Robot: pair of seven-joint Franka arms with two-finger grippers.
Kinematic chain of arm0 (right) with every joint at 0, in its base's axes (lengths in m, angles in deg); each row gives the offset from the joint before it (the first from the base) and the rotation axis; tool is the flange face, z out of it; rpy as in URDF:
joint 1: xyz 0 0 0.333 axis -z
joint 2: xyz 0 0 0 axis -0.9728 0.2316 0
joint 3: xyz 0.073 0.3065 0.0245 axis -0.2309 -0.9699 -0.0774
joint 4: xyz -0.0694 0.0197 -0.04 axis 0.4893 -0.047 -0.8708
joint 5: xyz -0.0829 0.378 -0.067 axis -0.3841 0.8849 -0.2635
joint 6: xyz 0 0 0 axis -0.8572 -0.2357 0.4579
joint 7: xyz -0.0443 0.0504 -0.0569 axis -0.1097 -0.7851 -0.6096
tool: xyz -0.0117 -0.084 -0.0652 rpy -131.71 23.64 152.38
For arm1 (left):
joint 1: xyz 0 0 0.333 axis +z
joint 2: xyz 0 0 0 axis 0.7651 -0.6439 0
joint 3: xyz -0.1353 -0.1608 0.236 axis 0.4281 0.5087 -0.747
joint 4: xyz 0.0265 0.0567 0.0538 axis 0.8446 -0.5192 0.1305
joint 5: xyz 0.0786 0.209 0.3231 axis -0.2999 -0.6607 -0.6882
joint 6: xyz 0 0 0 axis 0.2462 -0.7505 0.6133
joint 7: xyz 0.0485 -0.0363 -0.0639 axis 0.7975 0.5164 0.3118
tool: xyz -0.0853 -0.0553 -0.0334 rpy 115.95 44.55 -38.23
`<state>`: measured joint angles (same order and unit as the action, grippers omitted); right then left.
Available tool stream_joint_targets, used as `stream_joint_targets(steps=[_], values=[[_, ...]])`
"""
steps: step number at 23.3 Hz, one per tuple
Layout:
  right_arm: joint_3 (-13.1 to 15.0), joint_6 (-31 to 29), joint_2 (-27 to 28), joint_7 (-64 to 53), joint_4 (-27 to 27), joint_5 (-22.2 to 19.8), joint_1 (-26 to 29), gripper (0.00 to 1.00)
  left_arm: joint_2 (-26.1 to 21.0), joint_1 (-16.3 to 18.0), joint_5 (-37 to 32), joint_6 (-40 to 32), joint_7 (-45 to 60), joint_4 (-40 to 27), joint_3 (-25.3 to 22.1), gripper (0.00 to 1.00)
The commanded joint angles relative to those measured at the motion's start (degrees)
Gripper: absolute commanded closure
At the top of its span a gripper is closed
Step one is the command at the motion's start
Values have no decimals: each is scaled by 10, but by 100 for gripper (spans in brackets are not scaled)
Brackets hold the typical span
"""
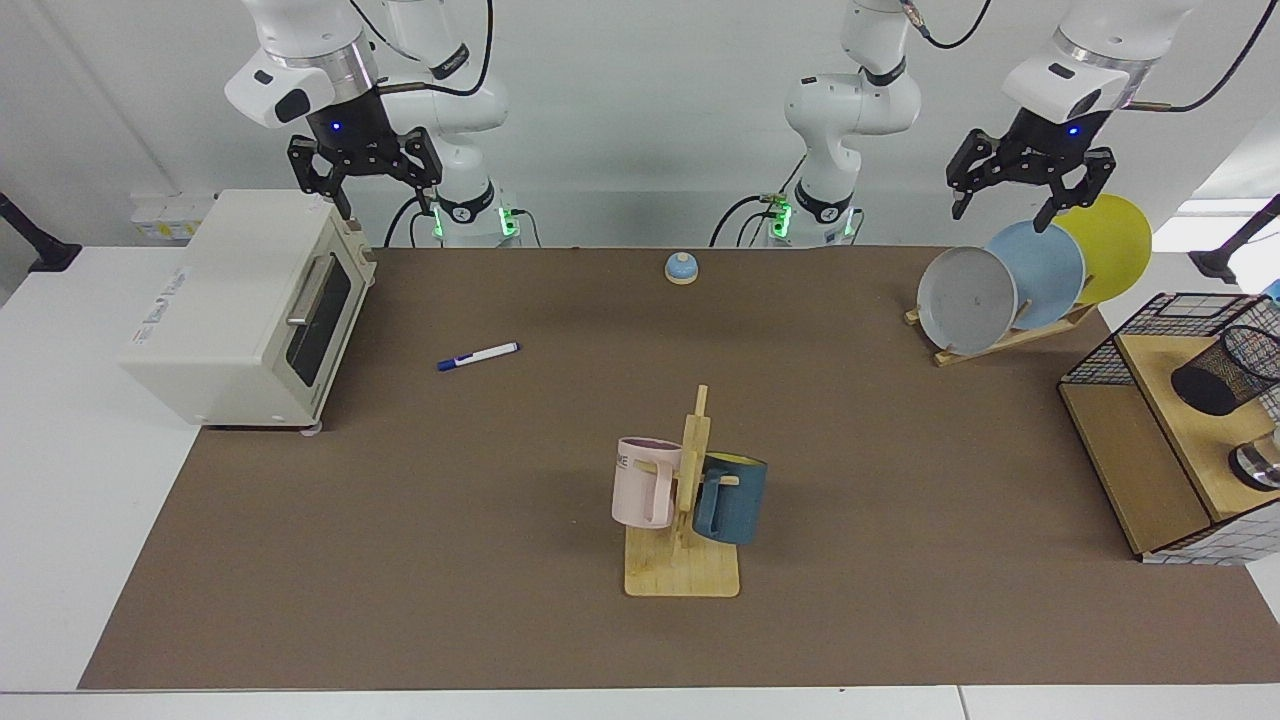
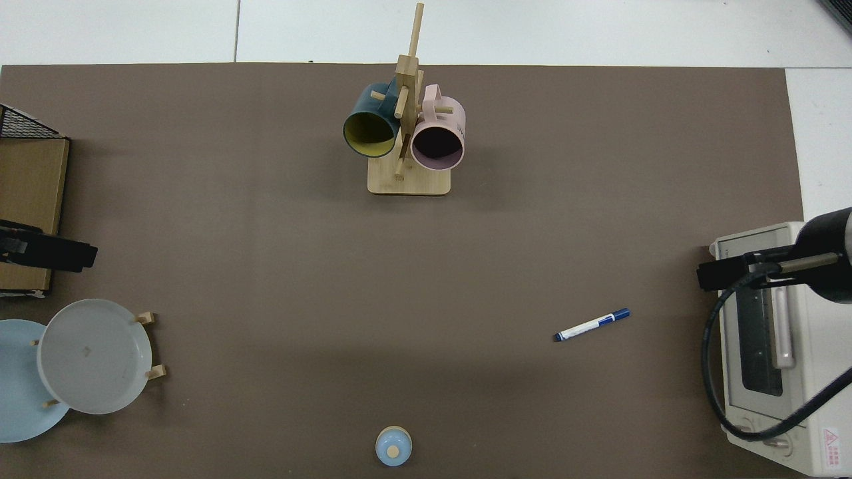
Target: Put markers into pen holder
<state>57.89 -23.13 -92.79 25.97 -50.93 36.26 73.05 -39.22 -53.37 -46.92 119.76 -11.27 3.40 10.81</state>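
Lying flat: slim white-barrelled marker [image 1: 479, 356].

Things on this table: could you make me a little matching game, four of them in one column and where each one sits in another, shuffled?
Things:
1. marker
2. pen holder
3. pink mug
4. grey plate

Places:
A. hanging on the wooden mug tree
B. lying flat on the brown mat
C. leaning in the wooden plate rack
D. on the wooden shelf by the wire basket

Pairs: 1-B, 2-D, 3-A, 4-C
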Motion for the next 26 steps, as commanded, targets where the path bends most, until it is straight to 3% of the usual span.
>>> stream_joint_targets(steps=[1, 8, 15, 26], values=[[0, -15, -25, 69, -41, 12, 2, 0, 5, 5, 3, -10, -1, -6, 3, 0], [2, -65, -44, 273, -105, 18, 10, 0, 7, 5, 6, -9, -1, -10, 3, 0], [3, -144, -81, 457, -218, 34, 35, 0, 17, 5, 8, -9, 0, -27, 3, 0], [2, -262, -80, 627, -336, 57, 45, 1, 24, 5, 8, -8, 1, -37, 3, 0]])
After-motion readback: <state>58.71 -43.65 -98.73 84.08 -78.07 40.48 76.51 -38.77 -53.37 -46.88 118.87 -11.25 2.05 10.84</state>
